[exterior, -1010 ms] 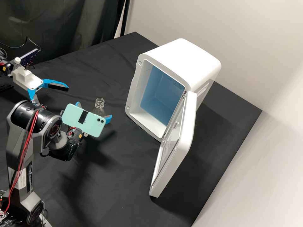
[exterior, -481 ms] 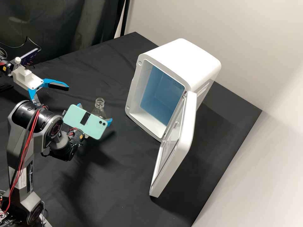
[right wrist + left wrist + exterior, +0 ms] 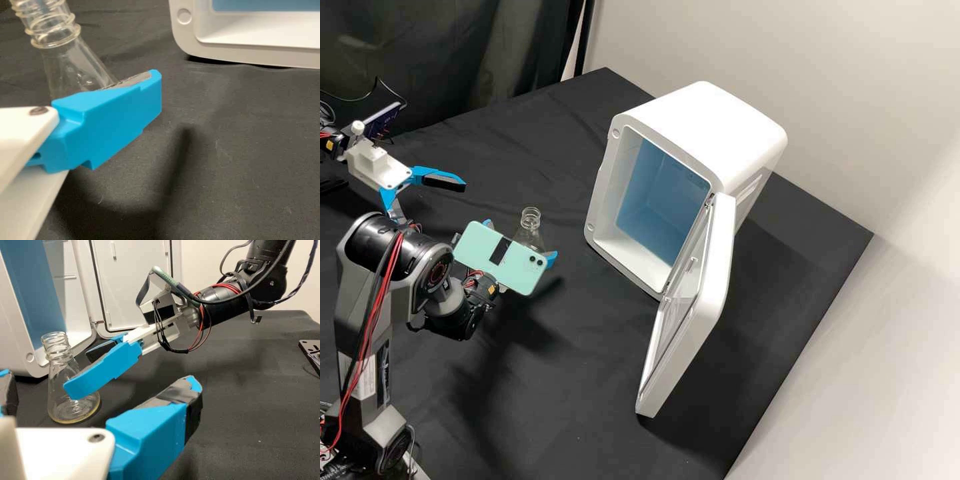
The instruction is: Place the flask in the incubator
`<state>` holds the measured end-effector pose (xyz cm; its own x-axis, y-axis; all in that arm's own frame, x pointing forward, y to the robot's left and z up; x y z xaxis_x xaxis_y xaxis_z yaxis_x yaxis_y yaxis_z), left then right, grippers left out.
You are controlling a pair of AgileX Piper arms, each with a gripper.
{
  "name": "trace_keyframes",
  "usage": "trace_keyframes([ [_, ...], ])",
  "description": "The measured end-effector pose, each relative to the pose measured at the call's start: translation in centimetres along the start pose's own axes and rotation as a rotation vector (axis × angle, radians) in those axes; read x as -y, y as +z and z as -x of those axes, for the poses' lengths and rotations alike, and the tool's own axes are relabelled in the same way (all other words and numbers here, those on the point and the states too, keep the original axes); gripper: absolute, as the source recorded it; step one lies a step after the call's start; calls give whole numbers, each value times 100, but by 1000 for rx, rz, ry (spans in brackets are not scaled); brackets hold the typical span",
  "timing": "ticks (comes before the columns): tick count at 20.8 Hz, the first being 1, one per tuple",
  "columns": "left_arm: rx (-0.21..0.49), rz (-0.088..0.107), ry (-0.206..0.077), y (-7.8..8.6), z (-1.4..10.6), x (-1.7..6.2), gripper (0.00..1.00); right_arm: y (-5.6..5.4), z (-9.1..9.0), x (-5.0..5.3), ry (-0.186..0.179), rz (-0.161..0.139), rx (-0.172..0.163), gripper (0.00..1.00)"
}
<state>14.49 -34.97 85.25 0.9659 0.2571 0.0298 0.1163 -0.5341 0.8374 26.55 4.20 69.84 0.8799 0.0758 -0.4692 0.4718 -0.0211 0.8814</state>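
Right gripper has dipped a touch, spread astride flask for yr squeeze; left gripper hangs back, likewise spread, off the route to incubator, door wide.

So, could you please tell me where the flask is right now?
In the high view the flask stands upright on the black bench, left of the open incubator, right at the right gripper.
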Motion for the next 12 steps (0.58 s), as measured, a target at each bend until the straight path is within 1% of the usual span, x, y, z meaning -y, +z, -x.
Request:
trace_keyframes([
  [3, 0, 0, 0, 0, 0, 0, 100, 10, 0, -12, 14, -11, 10, 0],
  [6, 6, 1, 1, 12, -4, -2, 100, 12, 0, -15, 17, -14, 13, 0],
  [9, 33, -10, 4, 62, -16, -13, 100, 11, 0, -17, 19, -14, 12, 0],
  [12, 35, -11, 4, 67, -17, -12, 100, 5, 0, -22, 24, -14, 5, 0],
])
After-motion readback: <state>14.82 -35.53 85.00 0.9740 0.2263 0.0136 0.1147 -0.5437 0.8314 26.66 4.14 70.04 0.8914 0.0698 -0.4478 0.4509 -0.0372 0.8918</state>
